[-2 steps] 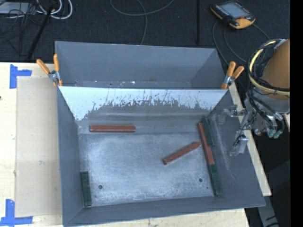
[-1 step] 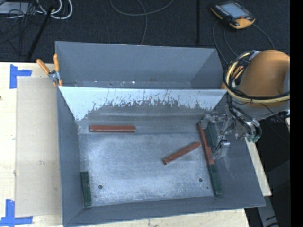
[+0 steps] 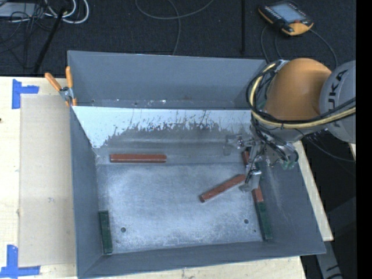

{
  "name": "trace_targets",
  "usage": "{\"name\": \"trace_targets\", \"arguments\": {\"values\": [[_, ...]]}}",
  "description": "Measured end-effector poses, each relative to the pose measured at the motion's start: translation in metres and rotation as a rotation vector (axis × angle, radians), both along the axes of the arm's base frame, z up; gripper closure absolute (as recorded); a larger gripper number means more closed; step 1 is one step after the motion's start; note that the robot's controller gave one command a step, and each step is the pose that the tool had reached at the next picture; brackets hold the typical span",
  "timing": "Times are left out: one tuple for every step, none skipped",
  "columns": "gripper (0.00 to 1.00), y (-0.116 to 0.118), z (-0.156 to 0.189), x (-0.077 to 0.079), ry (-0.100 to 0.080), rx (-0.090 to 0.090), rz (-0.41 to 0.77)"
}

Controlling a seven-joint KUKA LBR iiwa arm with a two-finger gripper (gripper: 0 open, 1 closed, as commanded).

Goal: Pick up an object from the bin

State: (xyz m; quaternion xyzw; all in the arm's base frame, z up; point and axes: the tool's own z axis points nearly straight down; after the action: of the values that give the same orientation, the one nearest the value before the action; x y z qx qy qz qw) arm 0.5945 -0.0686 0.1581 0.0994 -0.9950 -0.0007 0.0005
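Tool (image 3: 253,176) low at right of bin (image 3: 174,80); clenched or released, can't tell. Nearest: green stick (image 3: 264,220) hugging right wall. Then tilted brown stick (image 3: 222,189), upper end at tool, probably the pick since it lies clear. Far: second brown stick (image 3: 138,158) against back slope.
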Motion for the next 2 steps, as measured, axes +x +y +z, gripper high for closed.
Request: {"name": "trace_targets", "arguments": {"values": [[0.0,-0.006,-0.027,-0.008,-0.001,-0.001,-0.17],[0.0,-0.007,-0.077,-0.016,-0.002,-0.001,-0.009]]}}
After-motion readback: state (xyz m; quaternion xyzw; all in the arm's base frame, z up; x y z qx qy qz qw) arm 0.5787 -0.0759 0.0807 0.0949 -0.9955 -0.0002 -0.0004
